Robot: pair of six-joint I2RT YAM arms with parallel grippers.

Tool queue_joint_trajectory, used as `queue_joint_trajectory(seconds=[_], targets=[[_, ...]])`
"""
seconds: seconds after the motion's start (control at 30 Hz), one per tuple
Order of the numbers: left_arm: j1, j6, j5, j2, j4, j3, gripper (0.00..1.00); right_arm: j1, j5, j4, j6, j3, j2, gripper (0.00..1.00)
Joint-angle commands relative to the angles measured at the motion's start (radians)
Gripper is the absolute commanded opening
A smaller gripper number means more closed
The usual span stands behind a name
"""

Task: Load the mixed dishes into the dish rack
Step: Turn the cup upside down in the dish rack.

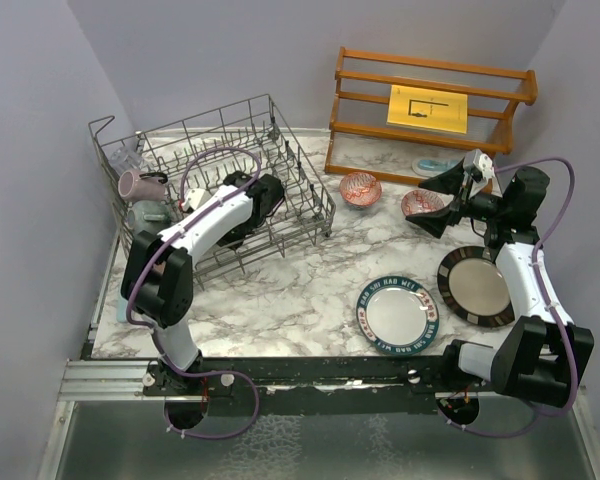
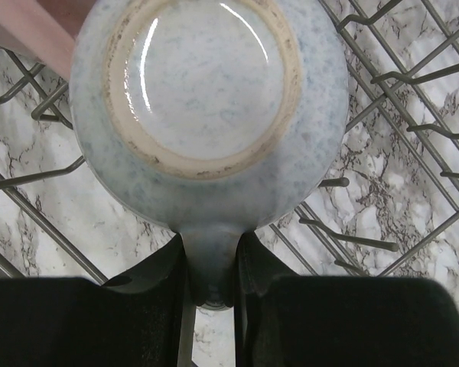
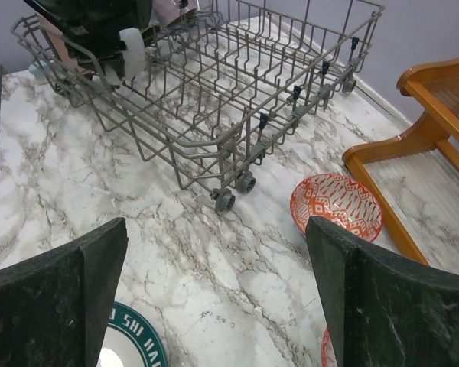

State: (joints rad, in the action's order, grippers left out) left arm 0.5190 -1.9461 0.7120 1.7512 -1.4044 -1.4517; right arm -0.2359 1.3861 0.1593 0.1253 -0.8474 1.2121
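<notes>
While the left pincer [image 2: 211, 269] is clamped on the handle of a grey-blue mug [image 2: 206, 99], the mug sits inside the dish rack [image 1: 302, 195], above its wires. We see the mug's round bottom. A mauve mug [image 1: 138, 184] lies at the rack's left end. The right pincer [image 3: 218, 264] is spread wide with nothing in it, up over the table [image 1: 280, 290]. Two red bowls [image 1: 360, 188] sit near it. A blue-rimmed plate [image 1: 396, 314] and a dark-rimmed plate [image 1: 477, 287] lie flat on the table, close to the right arm.
</notes>
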Motion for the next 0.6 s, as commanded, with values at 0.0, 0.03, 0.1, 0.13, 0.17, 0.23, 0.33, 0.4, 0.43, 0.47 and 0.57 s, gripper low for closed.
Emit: queue_joint_trajectory(seconds=[0.0,0.03,0.1,0.13,0.17,0.23,0.33,0.4,0.43,0.47,0.57], targets=[[-0.007,0.04,0.035,-0.033,-0.002,0.007,0.0,-0.005,0.028,0.033,-0.014,0.018,-0.003,1.0],[-0.007,0.048,0.031,-0.025,0.0,0.006,0.0,-0.005,0.029,0.035,-0.014,0.018,-0.003,1.0],[-0.007,0.071,0.024,-0.009,0.019,0.004,0.01,-0.005,0.028,0.036,-0.014,0.019,-0.003,1.0],[-0.007,0.08,0.02,0.002,0.028,0.004,0.01,-0.005,0.028,0.037,-0.014,0.02,-0.003,1.0],[-0.007,0.085,0.015,0.011,0.033,0.002,0.02,-0.005,0.027,0.036,-0.015,0.021,-0.005,1.0],[-0.007,0.095,0.007,0.027,0.042,0.002,0.04,-0.005,0.028,0.036,-0.013,0.022,-0.005,1.0],[-0.008,0.099,0.0,0.041,0.042,0.002,0.08,-0.005,0.027,0.037,-0.008,0.023,-0.007,1.0],[-0.008,0.099,-0.002,0.046,0.041,0.003,0.14,-0.005,0.028,0.036,-0.009,0.024,-0.006,0.99],[-0.008,0.098,-0.002,0.046,0.04,0.004,0.15,-0.005,0.029,0.037,-0.009,0.022,-0.005,1.0],[-0.008,0.096,0.0,0.048,0.039,0.006,0.15,-0.005,0.029,0.038,-0.009,0.024,-0.005,1.0],[-0.01,0.094,-0.002,0.047,0.042,0.018,0.2,-0.005,0.028,0.038,-0.006,0.024,-0.003,1.0]])
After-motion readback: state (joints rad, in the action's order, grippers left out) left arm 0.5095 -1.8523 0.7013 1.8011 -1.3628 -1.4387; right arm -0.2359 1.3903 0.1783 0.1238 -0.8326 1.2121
